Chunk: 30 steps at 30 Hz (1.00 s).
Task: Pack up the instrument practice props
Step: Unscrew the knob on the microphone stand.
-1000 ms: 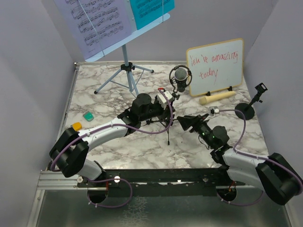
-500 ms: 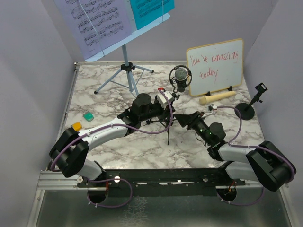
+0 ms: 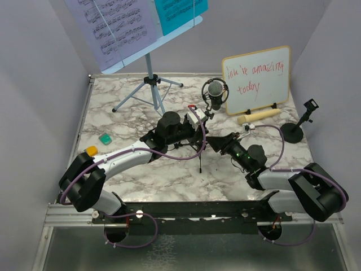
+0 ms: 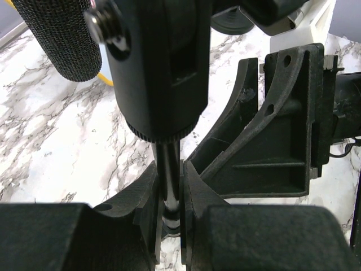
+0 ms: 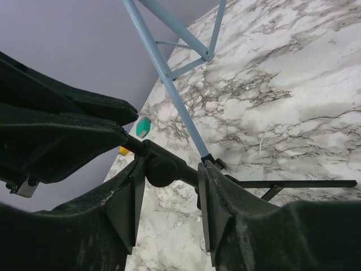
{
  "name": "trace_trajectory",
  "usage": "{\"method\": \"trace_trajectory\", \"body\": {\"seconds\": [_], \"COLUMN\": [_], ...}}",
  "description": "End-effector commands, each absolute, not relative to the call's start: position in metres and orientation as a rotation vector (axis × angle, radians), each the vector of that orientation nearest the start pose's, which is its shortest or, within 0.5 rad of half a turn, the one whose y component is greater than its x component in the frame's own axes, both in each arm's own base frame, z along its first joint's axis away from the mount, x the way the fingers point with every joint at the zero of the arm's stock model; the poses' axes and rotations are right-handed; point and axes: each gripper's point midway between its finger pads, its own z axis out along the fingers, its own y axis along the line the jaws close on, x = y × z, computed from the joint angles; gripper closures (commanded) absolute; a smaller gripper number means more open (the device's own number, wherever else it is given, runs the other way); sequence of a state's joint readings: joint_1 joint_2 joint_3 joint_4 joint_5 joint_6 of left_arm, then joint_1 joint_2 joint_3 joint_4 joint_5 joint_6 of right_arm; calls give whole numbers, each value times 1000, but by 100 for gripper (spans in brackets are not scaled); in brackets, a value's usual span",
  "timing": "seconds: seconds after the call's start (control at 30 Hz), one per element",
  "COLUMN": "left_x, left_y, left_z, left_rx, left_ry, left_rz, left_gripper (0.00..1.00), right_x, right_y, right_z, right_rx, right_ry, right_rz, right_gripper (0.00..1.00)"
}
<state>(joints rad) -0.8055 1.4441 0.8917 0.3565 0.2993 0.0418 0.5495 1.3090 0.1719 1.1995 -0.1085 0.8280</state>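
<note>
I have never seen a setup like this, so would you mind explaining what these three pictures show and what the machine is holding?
Two robot arms are bolted at the near edge of a marble table. The wide picture looks down from above and behind them. The two close-ups come from cameras on their wrists.

On the table stand a light-blue music rack carrying a printed music sheet and a cyan sheet, a whiteboard, and a black round-base pole. A cream handheld microphone lies in front of the whiteboard. There is also a green block and an orange block.

The left gripper is shut on the thin stem of the black studio microphone. The right gripper is open, with its fingers either side of a black knob low on that microphone's stand, not clamping it.
</note>
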Motion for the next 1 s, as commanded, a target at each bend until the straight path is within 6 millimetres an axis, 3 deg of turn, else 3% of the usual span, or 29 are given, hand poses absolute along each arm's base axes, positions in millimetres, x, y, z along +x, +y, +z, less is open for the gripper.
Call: {"method": "trace_trajectory", "body": {"seconds": [0.0,0.13,0.5,0.73,0.97], "left_x": [274,275,274,274,274], "left_y": [-365,-365,-365,-365,-365], "left_z": [231,230,231,230,231], "left_rx": [952,953,955,958,956], "left_ry": [1490,1493,1490,1489,1487], "left_rz": [-835,-835,-834,-833,-833], "left_gripper": [100,100,100,100,100], "right_x": [273,272,267,266,279], "right_y": [227,226,235,237,225], "right_z": [141,136,121,107,100], "right_rx": [64,14,-175,-431,-581], "right_ry": [1680,1688,1713,1693,1654], "right_rz": [1116,1082,1026,892,684], "right_gripper": [56,65,71,66,60]}}
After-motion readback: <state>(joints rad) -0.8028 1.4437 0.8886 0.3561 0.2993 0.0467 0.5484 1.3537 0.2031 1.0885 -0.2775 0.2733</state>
